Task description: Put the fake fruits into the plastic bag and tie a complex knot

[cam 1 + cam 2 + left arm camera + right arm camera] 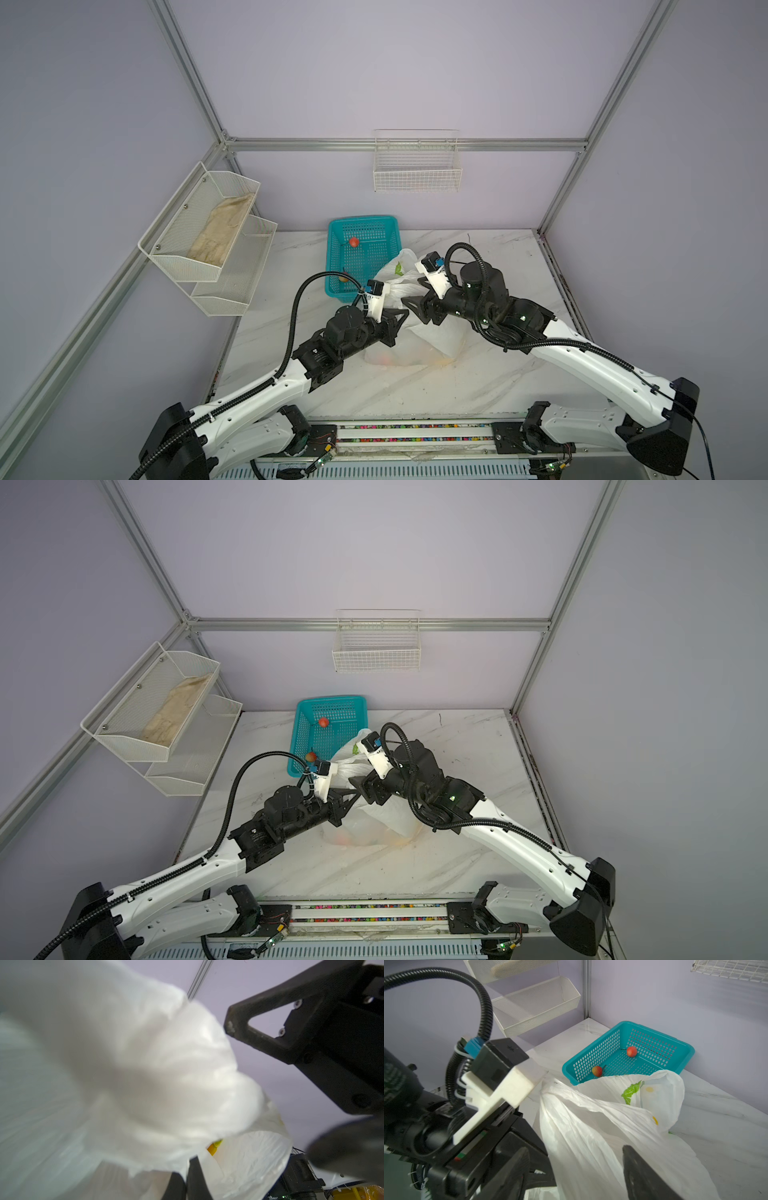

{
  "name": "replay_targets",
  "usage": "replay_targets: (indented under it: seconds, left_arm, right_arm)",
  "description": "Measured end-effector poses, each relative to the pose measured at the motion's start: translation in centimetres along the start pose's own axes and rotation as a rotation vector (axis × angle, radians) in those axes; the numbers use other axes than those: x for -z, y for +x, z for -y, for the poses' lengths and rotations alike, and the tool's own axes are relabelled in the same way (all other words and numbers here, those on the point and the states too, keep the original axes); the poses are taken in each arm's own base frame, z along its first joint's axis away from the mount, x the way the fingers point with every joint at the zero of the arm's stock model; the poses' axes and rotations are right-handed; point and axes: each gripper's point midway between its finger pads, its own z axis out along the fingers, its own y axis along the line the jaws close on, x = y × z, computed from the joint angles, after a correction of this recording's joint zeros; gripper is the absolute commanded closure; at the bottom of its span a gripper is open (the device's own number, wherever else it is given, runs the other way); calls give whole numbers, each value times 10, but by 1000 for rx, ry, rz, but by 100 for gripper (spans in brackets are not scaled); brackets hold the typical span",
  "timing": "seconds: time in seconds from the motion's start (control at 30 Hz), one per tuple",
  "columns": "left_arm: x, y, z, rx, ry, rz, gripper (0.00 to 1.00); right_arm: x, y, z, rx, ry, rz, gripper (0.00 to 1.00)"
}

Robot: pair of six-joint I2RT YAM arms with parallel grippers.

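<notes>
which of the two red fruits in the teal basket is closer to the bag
The red fruit in the front corner of the teal basket, beside the plastic bag; the other red fruit lies farther back, toward the wall.

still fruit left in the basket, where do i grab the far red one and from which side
Grip the far red fruit across its round body, coming down from above: the walls of the teal basket block the sides, and its stem pokes sideways.
</notes>
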Motion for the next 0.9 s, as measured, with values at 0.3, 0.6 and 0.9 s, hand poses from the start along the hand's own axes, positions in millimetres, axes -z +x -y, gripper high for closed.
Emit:
replay_targets:
  seconds: [0.3, 0.6, 0.9]
  left_arm:
    - [0, 0, 0, 0, 0, -1, 98]
    - [4, 0, -6, 5, -27, -2, 64]
    - [45, -28, -16, -76, -119, 96, 34]
  right_arm:
    - [-18, 16, 12, 38, 73, -4, 64]
    - [6, 18, 27, -16, 166, 68, 100]
    - [62, -1, 25, -203, 136, 309, 100]
